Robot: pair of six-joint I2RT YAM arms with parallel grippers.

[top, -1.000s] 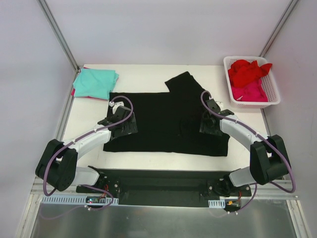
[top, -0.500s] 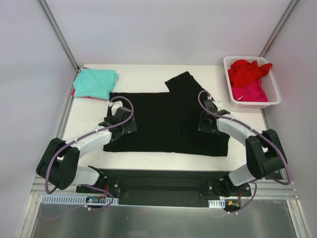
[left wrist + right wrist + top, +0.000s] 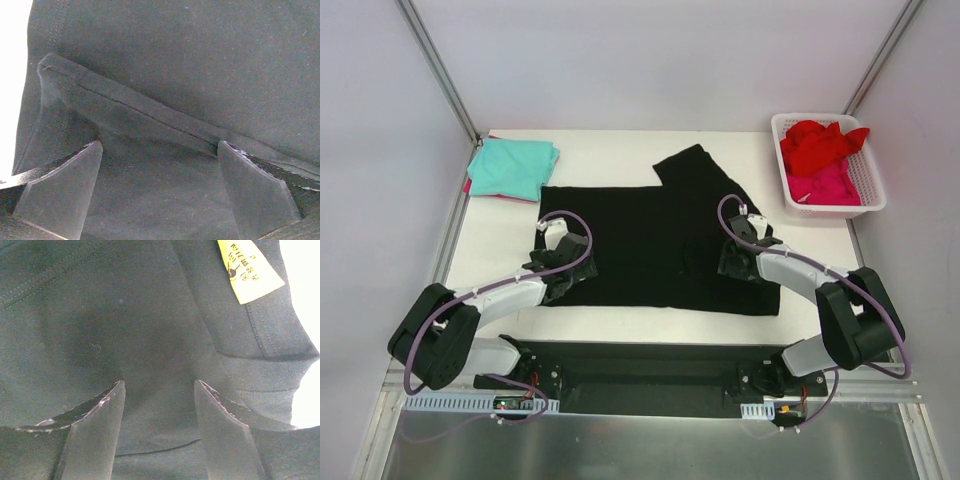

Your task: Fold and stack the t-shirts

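On the table (image 3: 620, 150), black t-shirt (image 3: 650, 240) (spread).

Only marking found: yellow tag (image 3: 248, 271) with dark print, sewn on black t-shirt (image 3: 125, 315), at 1 o'clock in right wrist view; characters tilted, partly cropped, not legible.

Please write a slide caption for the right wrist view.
Open jaws over the black shirt; yellow tag at upper right.
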